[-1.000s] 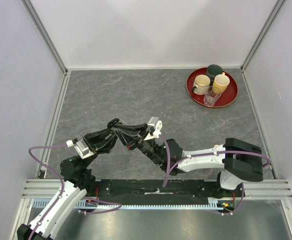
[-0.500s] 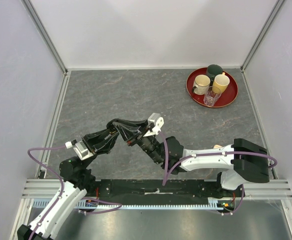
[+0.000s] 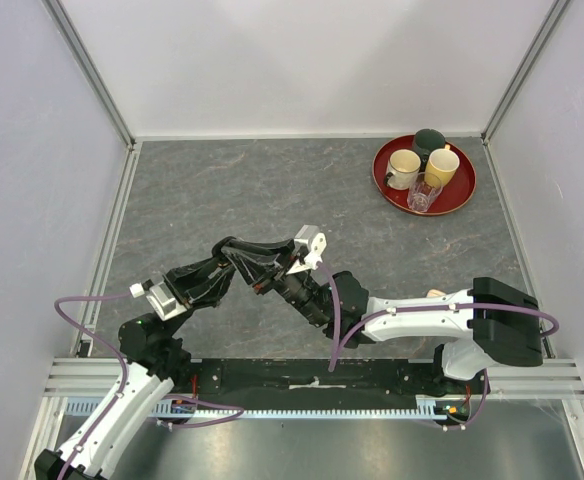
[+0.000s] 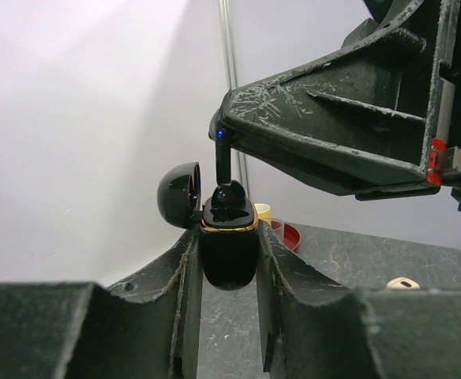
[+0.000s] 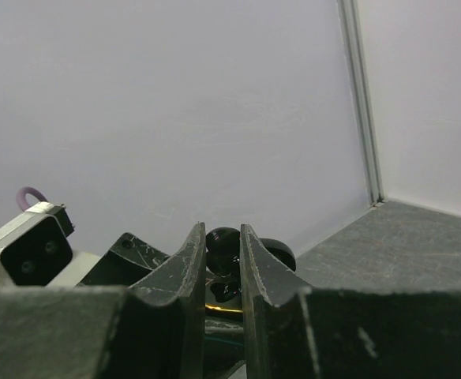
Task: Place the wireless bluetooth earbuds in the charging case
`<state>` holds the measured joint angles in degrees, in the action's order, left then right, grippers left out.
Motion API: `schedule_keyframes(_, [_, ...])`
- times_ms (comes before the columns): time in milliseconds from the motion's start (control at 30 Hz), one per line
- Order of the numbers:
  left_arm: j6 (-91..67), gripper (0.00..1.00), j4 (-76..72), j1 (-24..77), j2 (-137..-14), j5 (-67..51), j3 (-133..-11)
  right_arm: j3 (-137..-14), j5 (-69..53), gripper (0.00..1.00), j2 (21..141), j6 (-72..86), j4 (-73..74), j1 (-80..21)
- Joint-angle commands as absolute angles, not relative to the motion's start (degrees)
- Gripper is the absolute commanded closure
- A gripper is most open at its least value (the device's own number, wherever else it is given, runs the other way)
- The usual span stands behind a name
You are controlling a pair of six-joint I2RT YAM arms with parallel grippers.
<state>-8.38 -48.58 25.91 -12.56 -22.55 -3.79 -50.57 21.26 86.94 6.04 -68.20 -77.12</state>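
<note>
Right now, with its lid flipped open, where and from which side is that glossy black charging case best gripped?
Grip the glossy black charging case by its lower body, coming in sideways below the rim, pinching opposite sides, as the left gripper does. Its gold-rimmed mouth faces up and the lid hangs aside, so both are free for the black earbud in the right gripper.
</note>
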Motion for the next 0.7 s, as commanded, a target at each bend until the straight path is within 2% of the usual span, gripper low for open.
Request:
schedule_keyframes(0, [-5.98, 0.98, -50.71, 25.93, -12.13, -20.39, -5.36, -51.94, 17.4, 1.0, 85.08, 9.75, -69.79, -77.34])
schedule_keyframes(667, [-6.59, 0.98, -51.24, 25.93, -10.99, -20.65, -5.63, -51.5, 20.48, 1.0, 89.74, 11.6, -71.46, -77.34])
